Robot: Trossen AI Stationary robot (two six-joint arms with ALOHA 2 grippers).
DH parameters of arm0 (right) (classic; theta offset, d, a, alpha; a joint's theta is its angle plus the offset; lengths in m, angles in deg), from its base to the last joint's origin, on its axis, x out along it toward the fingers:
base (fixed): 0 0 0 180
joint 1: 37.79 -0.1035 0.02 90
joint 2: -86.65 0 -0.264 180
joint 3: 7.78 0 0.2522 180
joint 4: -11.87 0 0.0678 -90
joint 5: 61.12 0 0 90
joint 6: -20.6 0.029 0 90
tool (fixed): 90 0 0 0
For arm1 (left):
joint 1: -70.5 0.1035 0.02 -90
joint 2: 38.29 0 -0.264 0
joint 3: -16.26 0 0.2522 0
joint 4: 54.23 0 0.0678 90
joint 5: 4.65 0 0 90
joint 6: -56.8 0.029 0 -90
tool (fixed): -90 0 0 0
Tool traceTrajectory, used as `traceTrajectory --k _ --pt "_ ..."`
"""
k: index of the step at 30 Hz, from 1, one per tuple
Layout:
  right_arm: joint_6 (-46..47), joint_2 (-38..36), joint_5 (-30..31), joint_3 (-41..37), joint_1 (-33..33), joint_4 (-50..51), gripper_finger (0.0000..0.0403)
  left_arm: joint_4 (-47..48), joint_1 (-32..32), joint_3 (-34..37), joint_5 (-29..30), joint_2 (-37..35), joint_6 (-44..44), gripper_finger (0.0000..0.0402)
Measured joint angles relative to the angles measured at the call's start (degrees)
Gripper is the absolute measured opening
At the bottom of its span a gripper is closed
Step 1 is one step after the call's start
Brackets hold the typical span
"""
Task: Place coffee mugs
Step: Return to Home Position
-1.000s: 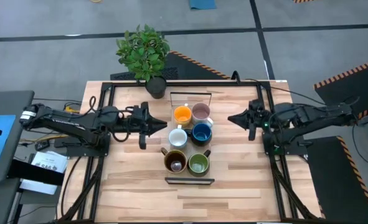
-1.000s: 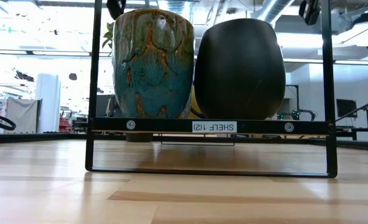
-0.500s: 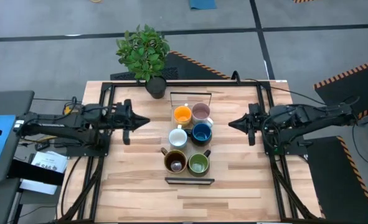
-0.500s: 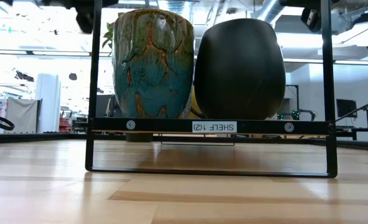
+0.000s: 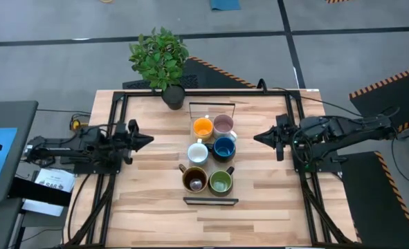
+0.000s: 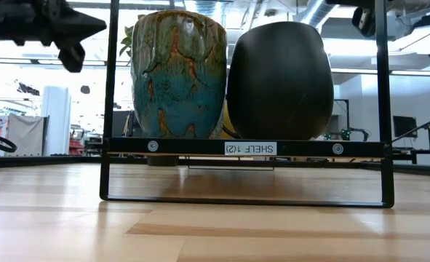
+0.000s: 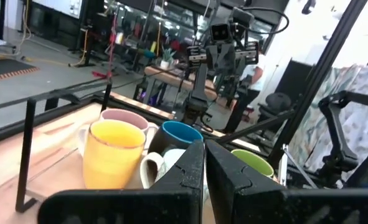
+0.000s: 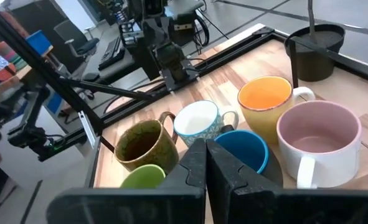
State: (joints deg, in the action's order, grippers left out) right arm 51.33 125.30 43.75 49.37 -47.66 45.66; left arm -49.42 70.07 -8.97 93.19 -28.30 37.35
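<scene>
Six mugs stand upright on their bases in a black wire shelf frame (image 5: 210, 201) at the table's middle: orange (image 5: 203, 127), pale pink (image 5: 223, 124), white (image 5: 198, 152), dark blue (image 5: 224, 147), brown (image 5: 194, 179), green (image 5: 221, 182). My left gripper (image 5: 149, 138) is shut and hovers left of the mugs, pointing at them; its wrist view shows the fingertips closed together (image 7: 204, 163). My right gripper (image 5: 256, 135) is shut too (image 8: 207, 163) and hovers right of the mugs, facing them. Neither touches a mug.
A dark plant pot with a leafy plant (image 5: 173, 95) stands at the far edge, behind the mugs. Black rails (image 5: 114, 111) run along the table's left and right sides. In the low view the shelf's front bar (image 6: 249, 148) and the two nearest mugs fill the middle.
My left arm has drawn back from beside the mugs toward the table's left edge, staying level and pointed at them. The mugs have not moved.
</scene>
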Motion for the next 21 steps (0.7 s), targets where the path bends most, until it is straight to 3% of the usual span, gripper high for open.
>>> traceTrajectory --k 6,10,21 --pt "2.7 0.0 0.0 0.0 0.0 0.0 0.0023 -0.6 0.0 7.3 0.3 -9.8 -3.0 0.0000" --pt "2.9 0.0 0.0 0.0 0.0 0.1 0.0022 -5.0 0.0 10.8 0.7 -9.4 -5.2 0.0000" --pt "2.0 -0.3 0.0 0.0 0.0 0.6 0.0022 -2.2 0.0 10.9 2.7 -9.1 -2.2 0.0000"
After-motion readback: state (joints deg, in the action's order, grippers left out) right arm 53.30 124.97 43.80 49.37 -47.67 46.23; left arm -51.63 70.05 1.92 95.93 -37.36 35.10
